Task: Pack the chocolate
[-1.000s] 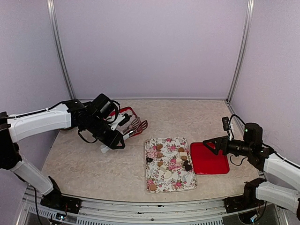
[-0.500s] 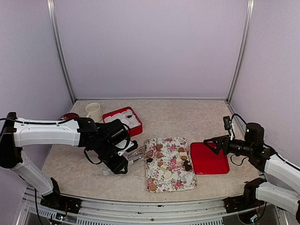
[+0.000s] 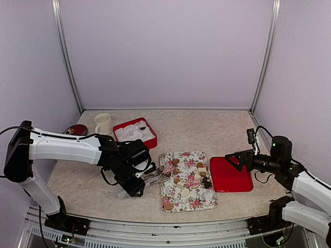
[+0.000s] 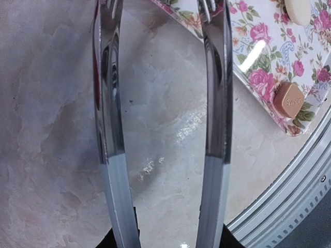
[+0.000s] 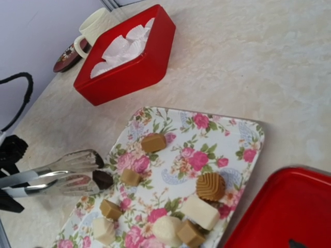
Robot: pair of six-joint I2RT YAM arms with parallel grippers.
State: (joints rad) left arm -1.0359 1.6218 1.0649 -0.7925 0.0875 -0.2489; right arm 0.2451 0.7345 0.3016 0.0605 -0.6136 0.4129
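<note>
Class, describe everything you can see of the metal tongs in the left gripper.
The tongs are shiny, mirror-like metal: two long flat arms with toothed tips, standing apart. The left gripper holds them near level, tips at the left edge of the floral tray, beside a dark chocolate; whether they touch it is unclear.

Chocolate (image 5: 210, 186) — small dark, tan and cream pieces — loose and spread over the floral tray (image 5: 243, 135)

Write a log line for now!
left gripper: shut on tongs | tong tips: at dark chocolate on floral tray | right gripper: open, near red lid
</note>
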